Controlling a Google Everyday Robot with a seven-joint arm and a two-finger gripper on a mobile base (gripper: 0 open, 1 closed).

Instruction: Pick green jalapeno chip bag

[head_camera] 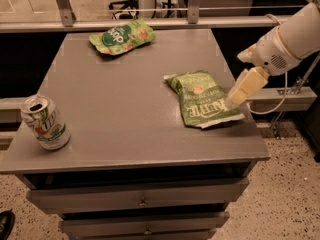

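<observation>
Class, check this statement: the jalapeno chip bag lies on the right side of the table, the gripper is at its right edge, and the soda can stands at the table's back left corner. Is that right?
One detail is wrong. The soda can stands at the table's front left corner, not the back left, as the camera view shows. The rest holds: the jalapeno chip bag lies on the right side, and the gripper is at its right edge.

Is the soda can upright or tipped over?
Upright: the soda can stands on its base near the table's front left corner, its opened top facing up. The pincer hovers by the green jalapeno chip bag.
</observation>
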